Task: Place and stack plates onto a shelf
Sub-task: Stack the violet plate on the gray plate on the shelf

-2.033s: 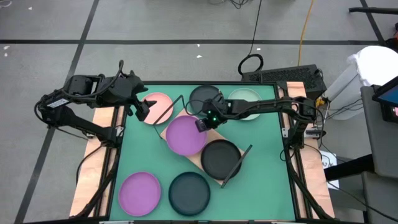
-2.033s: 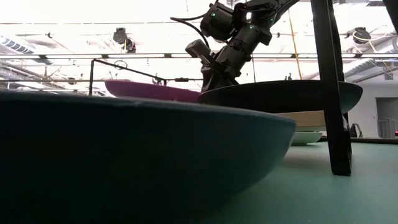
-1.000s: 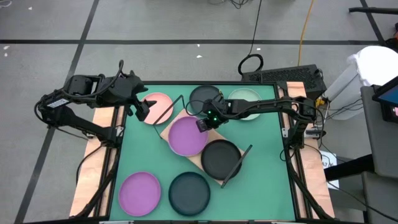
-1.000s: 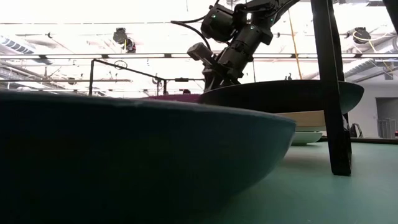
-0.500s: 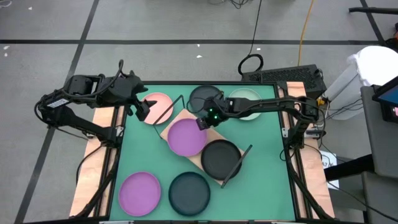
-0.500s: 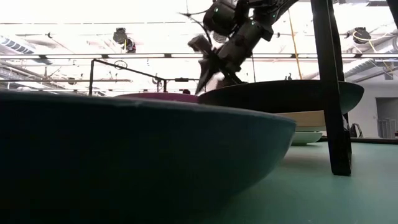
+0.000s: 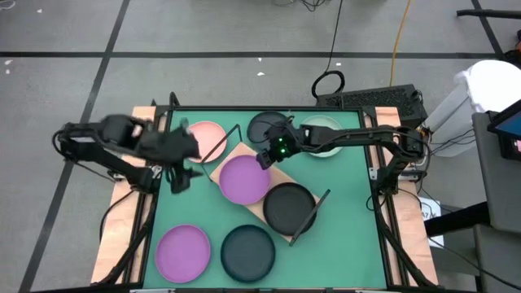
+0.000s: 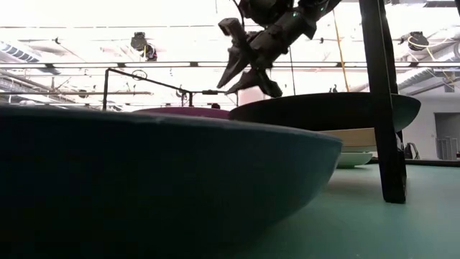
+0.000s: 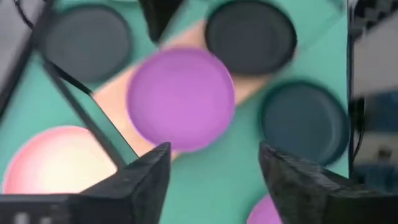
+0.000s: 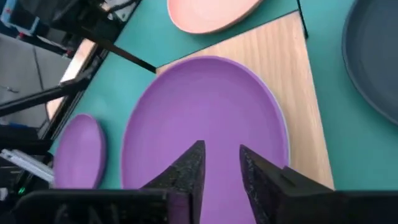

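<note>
The shelf (image 7: 235, 154), a light wood board with black wire ends, lies slantwise mid-table. On it rest a purple plate (image 7: 243, 180) and a dark plate (image 7: 289, 207), side by side. My right gripper (image 10: 221, 149) hangs open just above the purple plate's (image 10: 205, 112) far rim; in the low view it (image 8: 244, 75) is clear of every plate. My left gripper (image 9: 214, 158) is open in the air over the table's left part (image 7: 179, 175), looking down at the purple plate (image 9: 180, 99).
Loose plates lie on the green table: pink (image 7: 205, 140), dark (image 7: 267, 124) and pale grey-green (image 7: 321, 134) along the far edge, purple (image 7: 183, 252) and dark (image 7: 248, 252) along the near edge. The shelf's wire end frames (image 7: 309, 216) stand up.
My left gripper has swung from the far left corner toward the near edge and the shelf, sinking and turning. My right gripper has risen off the purple plate, which stays flat on the shelf.
</note>
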You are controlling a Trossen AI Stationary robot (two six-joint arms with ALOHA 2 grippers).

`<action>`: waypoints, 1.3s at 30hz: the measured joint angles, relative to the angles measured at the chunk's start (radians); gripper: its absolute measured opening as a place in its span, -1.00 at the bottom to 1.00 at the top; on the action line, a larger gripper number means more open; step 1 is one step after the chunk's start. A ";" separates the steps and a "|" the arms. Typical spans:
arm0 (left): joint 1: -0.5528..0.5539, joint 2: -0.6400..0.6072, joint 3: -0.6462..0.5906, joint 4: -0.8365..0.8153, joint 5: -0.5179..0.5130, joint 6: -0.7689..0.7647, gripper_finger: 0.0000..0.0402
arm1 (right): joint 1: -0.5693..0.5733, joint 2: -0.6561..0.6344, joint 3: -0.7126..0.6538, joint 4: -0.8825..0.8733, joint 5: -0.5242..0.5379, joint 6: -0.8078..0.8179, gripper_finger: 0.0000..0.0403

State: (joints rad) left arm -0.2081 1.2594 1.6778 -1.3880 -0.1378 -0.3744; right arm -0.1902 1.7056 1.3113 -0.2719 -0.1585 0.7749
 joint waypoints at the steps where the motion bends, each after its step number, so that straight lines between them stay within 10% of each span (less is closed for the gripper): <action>1: -0.021 0.000 -0.037 0.011 0.003 -0.001 0.13 | -0.001 -0.013 0.000 -0.002 0.002 -0.005 -0.61; 13: -0.179 -0.056 -0.534 0.490 0.014 -0.172 -0.63 | -0.032 -0.171 0.000 -0.174 0.112 -0.061 -0.63; 23: -0.255 -0.055 -0.845 0.874 -0.104 -0.225 -0.71 | -0.033 -0.255 0.000 -0.235 0.114 -0.065 -0.63; 39: -0.243 -0.055 -1.070 1.002 -0.209 -0.073 -0.98 | -0.033 -0.282 0.000 -0.234 0.164 -0.064 -0.63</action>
State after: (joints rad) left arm -0.4512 1.2041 0.6075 -0.3865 -0.3466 -0.4474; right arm -0.2234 1.4235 1.3109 -0.5056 0.0055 0.7105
